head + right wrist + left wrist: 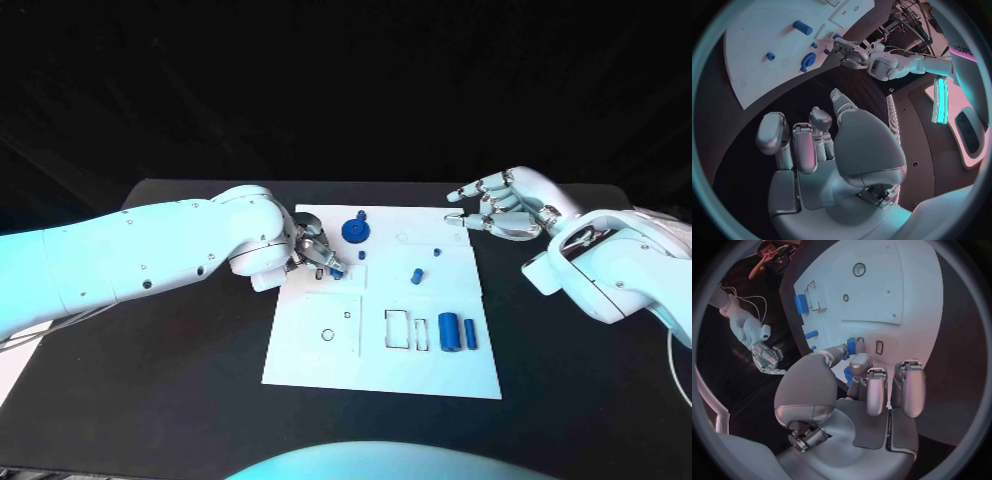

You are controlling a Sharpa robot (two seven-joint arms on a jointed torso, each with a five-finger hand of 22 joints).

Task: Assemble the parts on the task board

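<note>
The white task board (382, 345) lies mid-table. My left hand (315, 255) rests over its left edge and pinches a small blue part (335, 270) between thumb and a finger; the left wrist view shows that part (851, 346) at the fingertips, just above the board (879, 285). My right hand (498, 210) hovers off the board's far right corner, fingers loosely bent and apart, holding nothing; the right wrist view shows this hand (817, 145) with an empty palm. A round blue disc (356, 233) sits near the far edge. Two blue cylinders (450, 331) lie at the near right.
Small blue parts (417, 275) are scattered over the board's middle and far half. Outlined rectangular slots (395, 330) and a round hole (329, 334) mark the near half. Black table (173, 400) surrounds the board on all sides.
</note>
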